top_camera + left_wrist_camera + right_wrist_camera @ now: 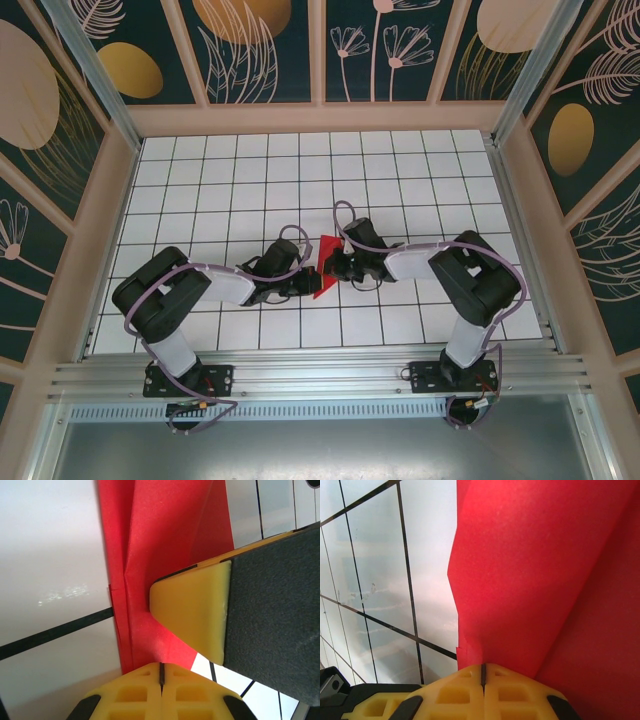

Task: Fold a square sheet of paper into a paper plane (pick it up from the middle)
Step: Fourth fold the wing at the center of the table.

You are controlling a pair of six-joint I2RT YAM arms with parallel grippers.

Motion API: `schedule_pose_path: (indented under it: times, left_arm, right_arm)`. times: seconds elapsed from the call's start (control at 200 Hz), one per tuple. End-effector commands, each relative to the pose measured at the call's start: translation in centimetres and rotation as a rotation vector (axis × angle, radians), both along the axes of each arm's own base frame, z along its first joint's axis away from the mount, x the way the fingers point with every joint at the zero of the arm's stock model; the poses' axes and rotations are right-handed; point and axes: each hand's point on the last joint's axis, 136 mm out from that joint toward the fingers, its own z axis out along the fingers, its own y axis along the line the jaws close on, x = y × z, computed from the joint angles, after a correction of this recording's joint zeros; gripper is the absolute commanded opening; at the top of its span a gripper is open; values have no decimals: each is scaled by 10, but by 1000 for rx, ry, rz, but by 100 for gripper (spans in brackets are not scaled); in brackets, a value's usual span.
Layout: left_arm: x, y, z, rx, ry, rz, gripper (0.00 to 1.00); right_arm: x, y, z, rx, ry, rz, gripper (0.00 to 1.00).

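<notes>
The square sheet of paper is bright red and folded into a creased, layered wedge near the middle of the table. It lies on the table between my two grippers. My left gripper comes in from the left, shut, with the paper's lower edge pinched at its tips. The red folds lie in front of it. My right gripper comes in from the right, shut on the paper at its tips. One of the right gripper's yellow fingers presses against the paper in the left wrist view.
White tabletop with a black grid lies all around the paper. Dark green patterned walls enclose the table at the back and both sides. A metal rail runs along the near edge by the arm bases.
</notes>
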Motion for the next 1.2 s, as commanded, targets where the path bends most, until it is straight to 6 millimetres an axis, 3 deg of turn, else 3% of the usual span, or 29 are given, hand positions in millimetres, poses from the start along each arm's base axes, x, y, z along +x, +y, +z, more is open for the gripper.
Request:
schedule_pose_path:
  times: [0.0, 0.37, 1.191]
  left_arm:
    - [-28, 35, -52, 181, 146, 22, 0]
    - [-35, 41, -63, 210, 174, 15, 0]
    - [-42, 47, -68, 230, 190, 8, 0]
  right_arm:
    - [7, -19, -21, -96, 26, -64, 7]
    - [32, -23, -2, -46, -9, -74, 8]
    - [69, -46, -11, -76, 3, -113, 9]
